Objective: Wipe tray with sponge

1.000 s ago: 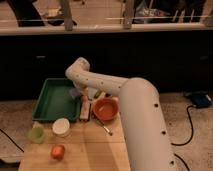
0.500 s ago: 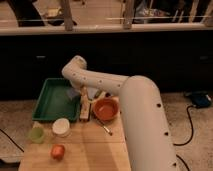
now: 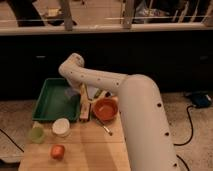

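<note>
One view only, looking down over the worktop. The robot's thick white arm [image 3: 125,95] rises from the lower right, bends at a round joint and points downward. This puts the hand [image 3: 74,95] over the right part of the green tray [image 3: 49,106], inside its rim.

At the hand I see a small pale blue-grey patch, the sponge [image 3: 69,92]. Whether it is on the tray floor or above it, I cannot tell. Whether the hand grips it, or is open or closed, I cannot tell either.

Just right of the hand, a long tan wooden piece [image 3: 85,107] lies along the tray's right edge. Further right sits an orange bowl [image 3: 106,109], with a small dark utensil [image 3: 105,128] lying in front of it.

In front of the hand, toward me, a white cup [image 3: 61,127] stands on the pale wooden worktop [image 3: 92,150]. Left of it is a green cup [image 3: 36,134], and nearer still a small orange-red round thing [image 3: 57,151].
</note>
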`<state>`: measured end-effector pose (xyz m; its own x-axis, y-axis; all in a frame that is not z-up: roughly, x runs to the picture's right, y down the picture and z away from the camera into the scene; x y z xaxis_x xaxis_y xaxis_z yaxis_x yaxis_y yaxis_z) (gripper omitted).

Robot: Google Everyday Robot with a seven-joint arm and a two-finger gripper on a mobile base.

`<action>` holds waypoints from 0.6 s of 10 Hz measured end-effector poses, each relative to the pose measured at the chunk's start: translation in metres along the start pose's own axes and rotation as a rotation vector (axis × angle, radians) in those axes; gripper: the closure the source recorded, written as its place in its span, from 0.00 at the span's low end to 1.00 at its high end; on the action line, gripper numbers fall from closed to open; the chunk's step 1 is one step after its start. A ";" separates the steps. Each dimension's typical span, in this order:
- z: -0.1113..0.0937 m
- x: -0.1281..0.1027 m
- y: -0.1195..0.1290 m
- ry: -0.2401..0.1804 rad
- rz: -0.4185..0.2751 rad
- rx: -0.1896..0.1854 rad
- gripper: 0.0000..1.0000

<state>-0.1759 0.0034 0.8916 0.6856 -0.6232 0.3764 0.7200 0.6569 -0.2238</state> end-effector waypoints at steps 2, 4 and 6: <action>0.000 -0.008 -0.005 -0.027 -0.052 -0.003 1.00; 0.002 -0.016 -0.011 -0.051 -0.098 -0.010 1.00; 0.006 -0.030 -0.021 -0.080 -0.145 -0.017 1.00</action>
<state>-0.2128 0.0108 0.8902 0.5641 -0.6748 0.4759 0.8129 0.5551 -0.1764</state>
